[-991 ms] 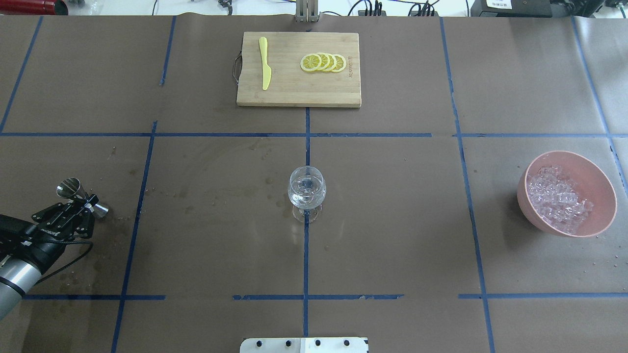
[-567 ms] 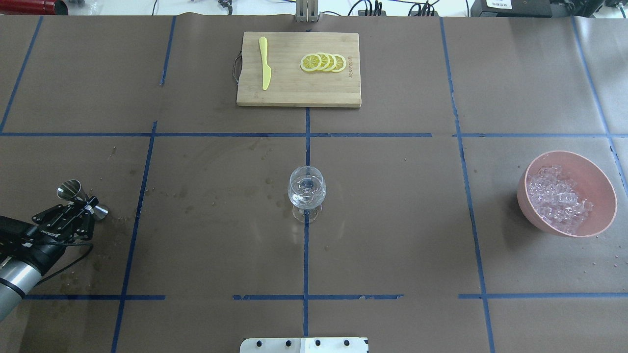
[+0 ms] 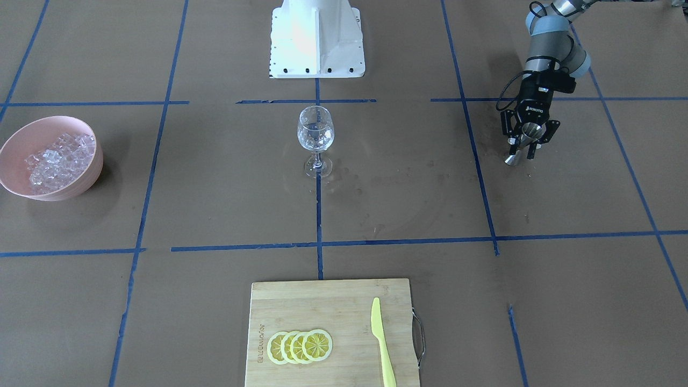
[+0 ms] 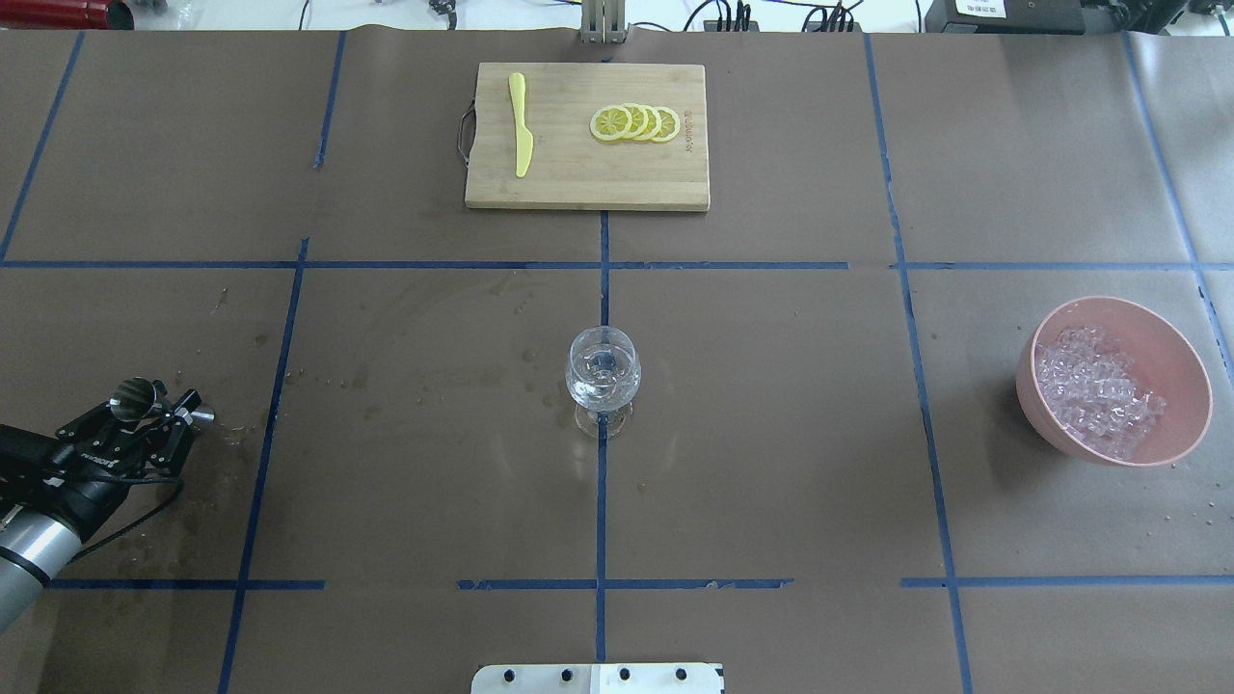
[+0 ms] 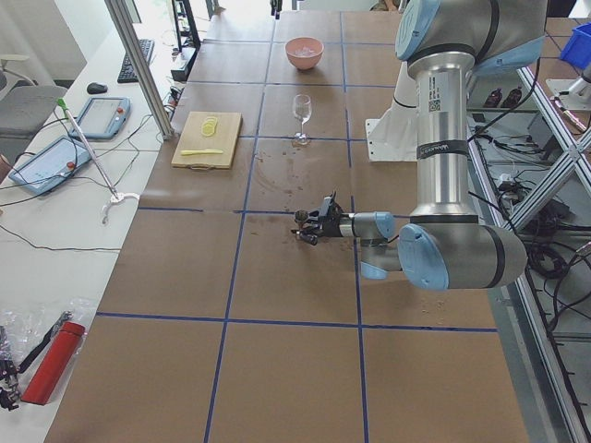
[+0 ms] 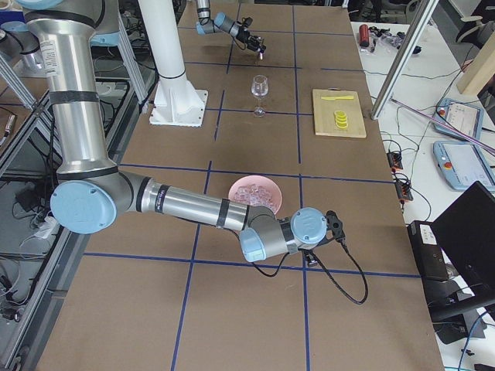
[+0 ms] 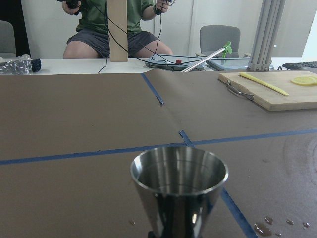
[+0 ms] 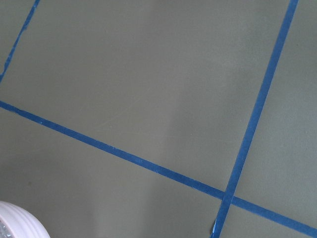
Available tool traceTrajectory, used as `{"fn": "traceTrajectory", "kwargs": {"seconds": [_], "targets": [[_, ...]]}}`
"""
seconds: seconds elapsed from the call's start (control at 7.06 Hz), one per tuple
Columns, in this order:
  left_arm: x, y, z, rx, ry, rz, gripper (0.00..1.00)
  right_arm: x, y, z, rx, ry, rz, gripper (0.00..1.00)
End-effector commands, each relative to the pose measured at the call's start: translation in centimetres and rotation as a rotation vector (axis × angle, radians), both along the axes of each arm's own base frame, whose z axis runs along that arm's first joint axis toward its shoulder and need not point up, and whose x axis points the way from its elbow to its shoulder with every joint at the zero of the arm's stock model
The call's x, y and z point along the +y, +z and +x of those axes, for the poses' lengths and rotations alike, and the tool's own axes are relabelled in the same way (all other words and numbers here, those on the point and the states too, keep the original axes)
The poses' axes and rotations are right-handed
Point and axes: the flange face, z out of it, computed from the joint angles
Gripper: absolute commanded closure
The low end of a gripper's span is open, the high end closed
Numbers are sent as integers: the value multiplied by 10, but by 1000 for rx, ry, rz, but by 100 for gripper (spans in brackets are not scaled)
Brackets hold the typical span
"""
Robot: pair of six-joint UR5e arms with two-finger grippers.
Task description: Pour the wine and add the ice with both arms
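My left gripper [image 4: 145,424] is opening around a steel jigger [image 4: 135,395] at the table's left side, close to the table. It also shows in the front view [image 3: 524,144]. In the left wrist view the jigger [image 7: 178,186] fills the foreground and I cannot make out liquid in it. The wine glass [image 4: 603,371] stands at the centre with a little almost colourless wine at its bottom. The ice [image 4: 1099,390] lies in a pink bowl [image 4: 1181,352] at the right. My right gripper [image 6: 332,224] hangs beside the bowl; I cannot tell if it is open.
A wooden cutting board [image 4: 559,178] at the far side holds lemon slices [image 4: 636,123] and a yellow knife [image 4: 521,125]. The white pedestal [image 3: 317,37] stands at the robot's side. Small wet spots [image 4: 376,410] lie left of the glass.
My left gripper has opened slightly but stayed in place. The glass and bowl have not moved.
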Motion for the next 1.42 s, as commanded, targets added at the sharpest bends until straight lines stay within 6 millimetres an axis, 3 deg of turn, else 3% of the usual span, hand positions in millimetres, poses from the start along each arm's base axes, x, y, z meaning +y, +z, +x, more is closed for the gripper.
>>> {"fn": "traceTrajectory", "kwargs": {"seconds": [0.0, 0.14, 0.28, 0.42, 0.71, 0.85, 0.99, 1.13, 1.27], "targets": [[1, -1, 1, 0, 4, 1, 45, 1, 1, 0, 0, 0, -1, 0], [2, -1, 1, 1, 7, 1, 41, 1, 0, 0, 0, 0, 1, 0], [3, 0, 0, -55, 34, 28, 23, 1, 1, 0, 0, 0, -1, 0], [8, -4, -11, -110, 95, 55, 13, 0, 0, 0, 0, 0, 2, 0], [19, -2, -38, -153, 190, 55, 9, 0, -1, 0, 0, 0, 4, 0], [24, 9, -42, -209, 247, 30, 8, 0, -1, 0, 0, 0, 4, 0], [30, 7, -42, -225, 331, 9, 8, 0, 0, 0, 0, 0, 1, 0], [42, 7, -57, -259, 464, -34, 8, 0, -1, 0, 0, 0, 3, 0], [49, -8, -108, -261, 531, -69, 8, -3, -10, 0, -2, 4, 13, 0]]}}
